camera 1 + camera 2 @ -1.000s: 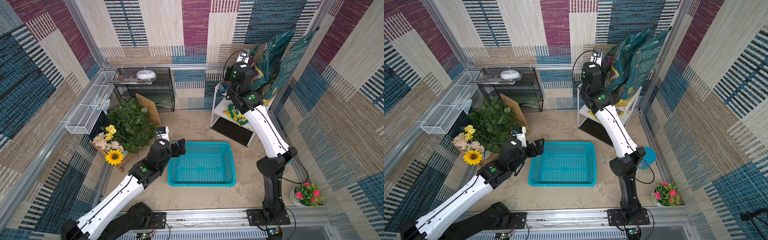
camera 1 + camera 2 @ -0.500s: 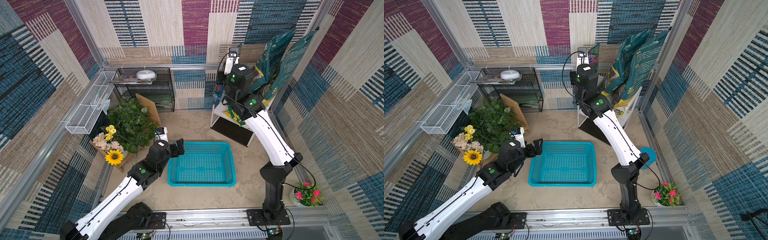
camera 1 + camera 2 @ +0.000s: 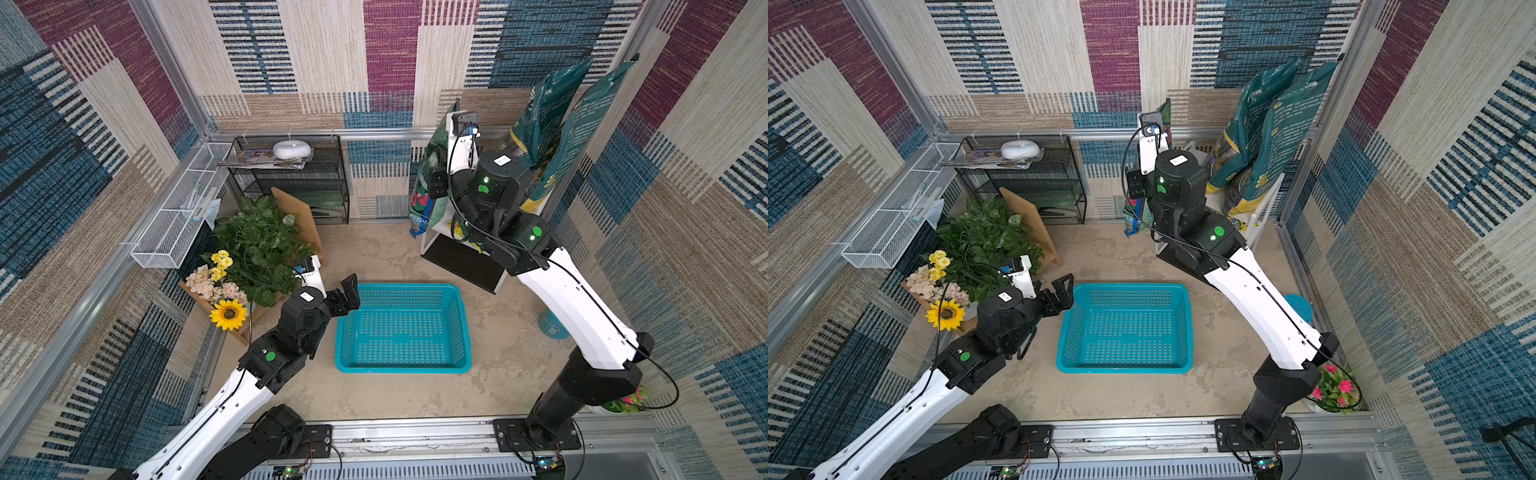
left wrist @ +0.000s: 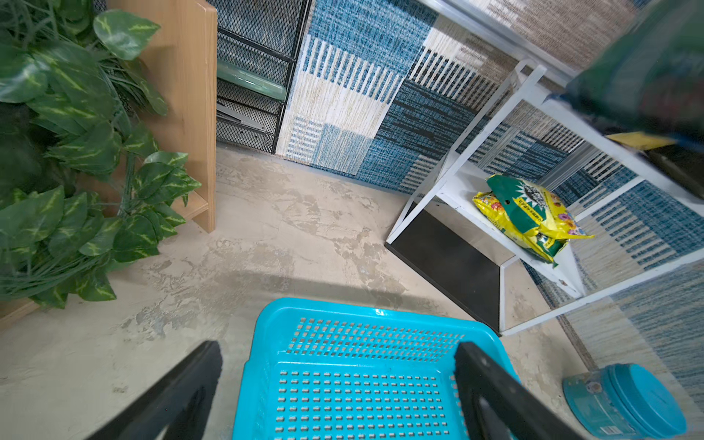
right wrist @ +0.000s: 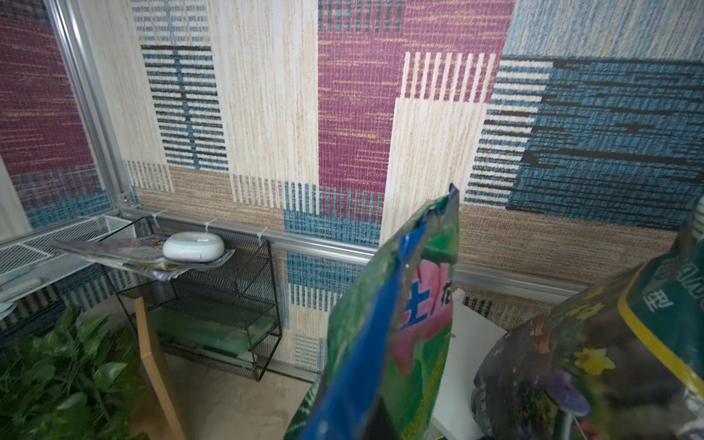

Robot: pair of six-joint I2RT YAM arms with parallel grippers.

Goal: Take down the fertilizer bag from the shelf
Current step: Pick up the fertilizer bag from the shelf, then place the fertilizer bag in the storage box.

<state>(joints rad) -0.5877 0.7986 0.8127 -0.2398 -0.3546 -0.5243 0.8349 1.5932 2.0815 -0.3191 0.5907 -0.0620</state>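
Two containers stand out: the teal basket point(image 3: 465, 332) sits on the floor in the middle, its holed bottom showing from wall to wall, and the shelf point(image 4: 463, 190) stands in the back corner. On the shelf's top board two tall dark green sacks point(image 3: 544, 108) lean against the wall; on the middle board lies a yellow-and-green packet point(image 4: 529, 217). The fertilizer bag point(image 5: 392, 324), green and blue with a pink flower, hangs upright just beside the shelf, on the side facing the black wire rack point(image 3: 291, 187). It is pinched by the right gripper point(image 3: 435, 183), whose jaws are pressed together on it. The pads are hidden behind bag and wrist, and whether the bag's lower edge touches the shelf cannot be told. The left gripper point(image 4: 339, 392) hovers over the basket's rim with fingers spread wide. The rack carries magazines point(image 3: 249, 158) and a white round device point(image 3: 291, 148). A white mesh basket point(image 3: 166, 245) on the side wall holds pale items too small to name. Leafy greenery point(image 3: 262, 245) with a sunflower point(image 3: 228, 314) stands near the left arm; a teal jar point(image 4: 624, 400) sits on the floor beside the shelf.
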